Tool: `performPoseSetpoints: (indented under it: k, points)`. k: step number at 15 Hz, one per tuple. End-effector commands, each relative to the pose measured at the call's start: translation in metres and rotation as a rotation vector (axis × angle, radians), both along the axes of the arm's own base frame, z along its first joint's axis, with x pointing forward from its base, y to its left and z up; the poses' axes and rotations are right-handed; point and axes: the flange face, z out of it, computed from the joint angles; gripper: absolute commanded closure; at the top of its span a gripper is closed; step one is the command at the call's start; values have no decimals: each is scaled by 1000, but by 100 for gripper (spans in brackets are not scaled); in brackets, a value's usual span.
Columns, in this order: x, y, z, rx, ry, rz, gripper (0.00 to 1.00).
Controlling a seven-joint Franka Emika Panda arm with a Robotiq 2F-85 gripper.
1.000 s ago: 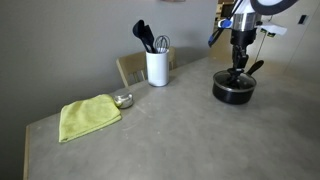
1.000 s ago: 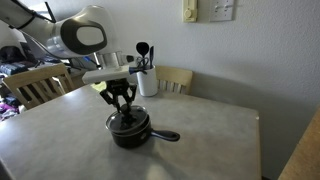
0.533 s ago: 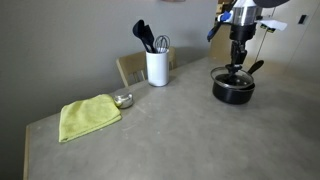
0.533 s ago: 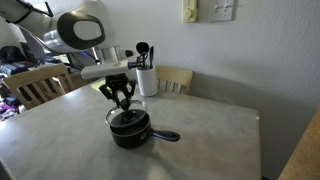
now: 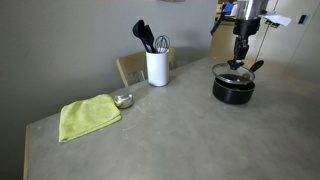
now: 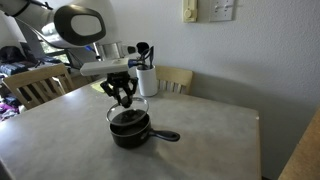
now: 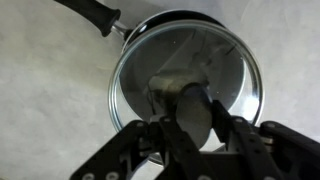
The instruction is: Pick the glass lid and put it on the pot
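Note:
The black pot with a long handle stands on the table in both exterior views (image 5: 233, 93) (image 6: 130, 133). My gripper (image 5: 238, 62) (image 6: 124, 100) is shut on the black knob of the glass lid (image 5: 232, 70) (image 6: 126, 106) and holds it a little above the pot. In the wrist view the fingers (image 7: 195, 115) clamp the knob. The lid's glass and metal rim (image 7: 215, 55) fill the middle of the picture, and the pot's handle (image 7: 95, 12) and part of its rim stick out at the top.
A white utensil holder (image 5: 157, 67) (image 6: 147, 80) stands at the table's back edge. A yellow-green cloth (image 5: 88, 117) and a small metal bowl (image 5: 123, 100) lie far from the pot. Wooden chairs (image 6: 176, 78) (image 6: 40, 88) stand behind the table.
My gripper has risen from the pot with the glass lid in it. The lid now hangs a little above the pot's rim. The pot has not moved.

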Motion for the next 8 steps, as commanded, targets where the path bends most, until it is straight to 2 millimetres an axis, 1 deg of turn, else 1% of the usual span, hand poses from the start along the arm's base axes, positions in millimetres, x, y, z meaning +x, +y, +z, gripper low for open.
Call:
performPoseSetpoints:
  k: [1,8]
  points:
    - [-10,-12,4,24,14,-20,86]
    - [-13,-17,-4,23,30,-36,86]
